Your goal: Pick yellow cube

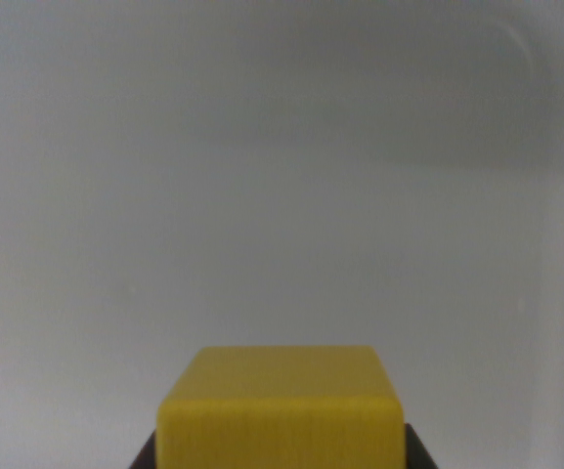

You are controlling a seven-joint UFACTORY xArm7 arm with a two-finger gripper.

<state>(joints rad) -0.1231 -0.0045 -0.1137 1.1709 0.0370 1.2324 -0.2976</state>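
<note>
cube [280, 410]: bottom centre of wrist view, between dark fingers [146, 455] | grip: seemingly closed on flat sides, contact hidden | handling: likely light, rigid, smooth | worktop [282, 195]: plain grey

A plain, pale grey surface [282, 195] filled nearly the whole wrist view, smooth and blurred, with no markings that could be made out. A slightly darker band lay across its upper part, ending in a faint curved edge toward the wrist view's right, and a lighter strip ran down along that right side below it.
</note>
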